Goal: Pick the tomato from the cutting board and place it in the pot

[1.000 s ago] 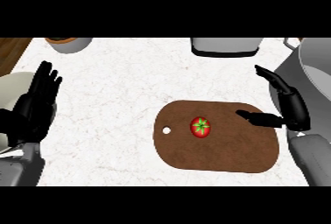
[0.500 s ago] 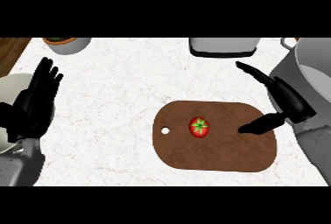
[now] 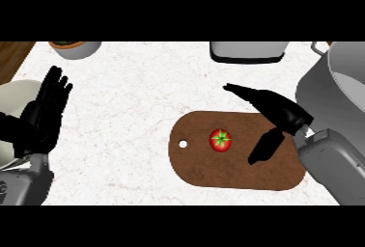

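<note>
A small red tomato [image 3: 221,140] with a green stem lies on the left half of a brown cutting board [image 3: 228,169] with a hole at its left end. My right hand [image 3: 285,115] hovers over the board's right part, open, fingers stretched up and left, thumb hanging down just right of the tomato without touching it. The grey pot [image 3: 335,82] stands at the right edge, partly cut off. My left hand [image 3: 43,116] rests open at the left edge, fingers up.
A grey rectangular container [image 3: 248,50] stands at the back, a small pot with a plant [image 3: 75,47] at the back left. A pale round object [image 3: 14,96] lies behind my left hand. A strip of wood [image 3: 10,55] shows at the top left corner.
My right hand has moved left and inward over the cutting board, its thumb dropping closer to the tomato. The left hand has barely moved.
</note>
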### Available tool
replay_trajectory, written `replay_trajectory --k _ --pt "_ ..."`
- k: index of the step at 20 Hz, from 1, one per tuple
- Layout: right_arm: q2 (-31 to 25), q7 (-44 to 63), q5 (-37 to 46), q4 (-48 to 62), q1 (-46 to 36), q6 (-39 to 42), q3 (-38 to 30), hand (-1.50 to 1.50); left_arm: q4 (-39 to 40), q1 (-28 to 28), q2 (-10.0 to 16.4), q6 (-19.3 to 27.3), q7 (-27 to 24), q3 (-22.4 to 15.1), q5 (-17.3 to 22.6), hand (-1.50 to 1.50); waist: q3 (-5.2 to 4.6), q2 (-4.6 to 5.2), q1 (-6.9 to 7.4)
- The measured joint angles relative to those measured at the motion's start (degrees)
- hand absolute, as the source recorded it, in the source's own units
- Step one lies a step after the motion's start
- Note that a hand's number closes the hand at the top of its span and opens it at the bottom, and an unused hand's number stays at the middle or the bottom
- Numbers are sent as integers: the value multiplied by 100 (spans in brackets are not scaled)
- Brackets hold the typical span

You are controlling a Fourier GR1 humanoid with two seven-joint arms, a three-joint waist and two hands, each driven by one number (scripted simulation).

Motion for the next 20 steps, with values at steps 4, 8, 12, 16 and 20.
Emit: replay_trajectory --k 4,8,12,16,20 --pt "398 472 255 -125 51 230 1 -150 -48 45 -40 -101 -2 105 -65 0 6 4 -7" --pt "793 849 501 -355 226 394 -49 -150 -35 -65 -148 -122 74 154 -192 0 8 7 -19" --pt "966 921 844 -283 370 576 -133 -150 -4 -55 -152 -271 89 313 -205 0 8 9 -14" --pt "1184 981 1335 -30 435 558 -96 -150 -128 -15 -248 -280 178 316 -292 0 9 11 -10" --pt "1456 901 1768 127 552 527 -124 -150 -193 -68 -281 -349 322 413 -338 0 10 11 -9"
